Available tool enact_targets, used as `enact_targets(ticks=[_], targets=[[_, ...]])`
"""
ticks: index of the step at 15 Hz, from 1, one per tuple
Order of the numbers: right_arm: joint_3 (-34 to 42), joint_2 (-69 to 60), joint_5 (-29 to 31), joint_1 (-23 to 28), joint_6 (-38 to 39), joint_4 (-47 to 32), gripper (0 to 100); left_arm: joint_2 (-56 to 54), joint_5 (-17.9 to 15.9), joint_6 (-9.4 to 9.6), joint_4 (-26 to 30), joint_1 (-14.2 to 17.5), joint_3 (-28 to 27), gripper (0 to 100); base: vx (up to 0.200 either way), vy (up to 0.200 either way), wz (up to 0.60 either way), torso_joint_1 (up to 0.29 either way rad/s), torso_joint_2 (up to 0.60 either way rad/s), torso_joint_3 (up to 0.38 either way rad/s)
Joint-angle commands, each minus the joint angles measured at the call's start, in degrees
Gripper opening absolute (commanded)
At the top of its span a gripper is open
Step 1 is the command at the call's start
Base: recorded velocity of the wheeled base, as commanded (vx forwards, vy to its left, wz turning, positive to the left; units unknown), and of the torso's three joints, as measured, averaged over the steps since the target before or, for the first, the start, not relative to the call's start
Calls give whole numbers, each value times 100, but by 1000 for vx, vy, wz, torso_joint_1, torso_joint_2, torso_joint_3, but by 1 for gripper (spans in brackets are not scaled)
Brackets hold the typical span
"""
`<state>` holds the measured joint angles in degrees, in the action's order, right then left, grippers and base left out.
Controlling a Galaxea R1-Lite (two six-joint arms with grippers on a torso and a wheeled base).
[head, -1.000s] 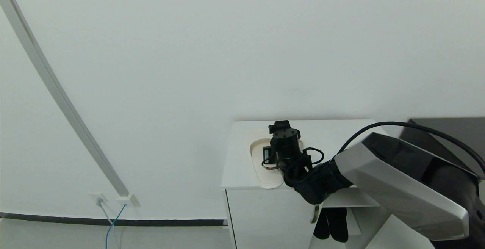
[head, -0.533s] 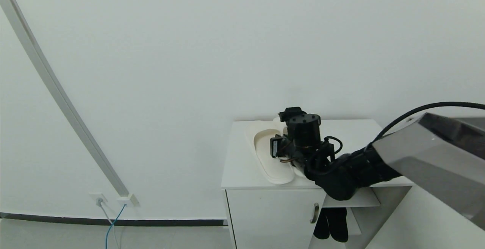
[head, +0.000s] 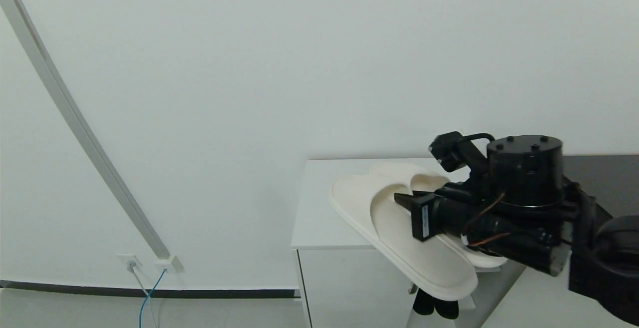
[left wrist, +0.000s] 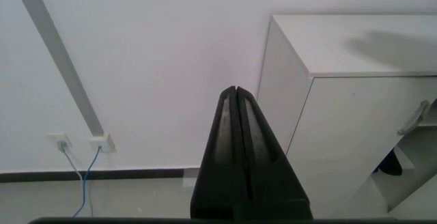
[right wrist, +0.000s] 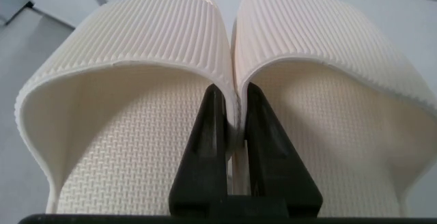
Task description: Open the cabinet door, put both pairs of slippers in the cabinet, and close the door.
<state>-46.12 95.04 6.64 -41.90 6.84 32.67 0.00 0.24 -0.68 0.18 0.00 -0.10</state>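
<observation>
White wall (head: 249,68) backs the whole scene. Closest in, the right gripper (right wrist: 232,100) has its two fingers nearly closed. They pinch together the adjoining inner edges of the white slippers (right wrist: 157,53), one finger inside each upper. In the head view this gripper carries the pair tilted, with the heels hanging low. The pair hangs in front of the front edge of the cabinet (head: 314,228) rather than lying flat on its top. The left gripper (left wrist: 236,121) hangs low, off to the cabinet's left side, its fingers pressed flat together with nothing between them. Farther back, the left-hand door panel (left wrist: 348,135) is shut. Its handle (left wrist: 414,117) sits beside a compartment that stands open. In that compartment a black pair (head: 440,308) shows below a shelf. Beyond the cabinet, a wall socket (head: 129,260) with a blue cable sits near the floor. As I read it, the opening of the cabinet is done and one pair is already stowed, so the task is roughly half through. The white pair is in hand but not yet inside. What is left is to lower it into the open compartment, let go, draw the arm clear and shut the door.
</observation>
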Motion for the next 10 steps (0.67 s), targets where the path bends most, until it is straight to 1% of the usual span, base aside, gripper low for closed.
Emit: enact_targets(ticks=[1,3,8,10], targets=[[419,-724,-49,-64,-271,2,0,9,2,-2,-1,0,1,0,0,0,0,0,0,0],[472,-715,-67,-64,-447,143,0,9,2,7,-1,0,1,0,0,0,0,0,0,0],[516,-574,-76,-64,-447,301,0,9,2,7,-1,0,1,0,0,0,0,0,0,0],[516,-565,-67,-64,-447,301,0,9,2,-11,-1,0,1,0,-200,0,0,2,5,2]])
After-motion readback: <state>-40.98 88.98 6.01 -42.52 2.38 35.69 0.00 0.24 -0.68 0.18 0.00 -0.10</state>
